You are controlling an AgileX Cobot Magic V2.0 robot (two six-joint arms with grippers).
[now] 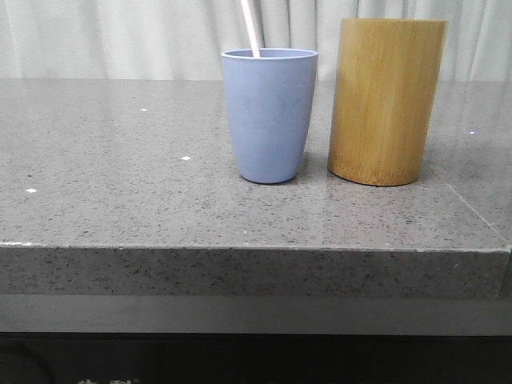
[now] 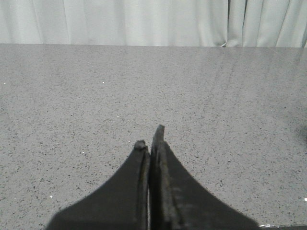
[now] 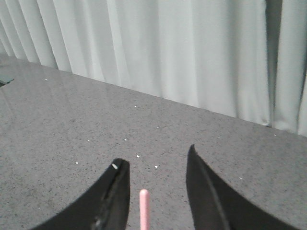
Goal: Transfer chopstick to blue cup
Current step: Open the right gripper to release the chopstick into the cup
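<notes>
The blue cup [image 1: 270,114] stands upright on the grey stone table [image 1: 120,176]. One pale pinkish chopstick [image 1: 251,28] leans inside it and runs up out of the front view. Neither gripper shows in the front view. In the right wrist view my right gripper [image 3: 156,155] is open. A pink chopstick tip [image 3: 144,208] stands in the gap between its fingers and touches neither of them. My left gripper [image 2: 150,136] is shut and empty over bare table.
A taller yellow-brown bamboo holder [image 1: 386,100] stands just right of the blue cup, a small gap between them. White curtains [image 1: 120,36] hang behind the table. The table's front edge [image 1: 240,248] runs across the front view.
</notes>
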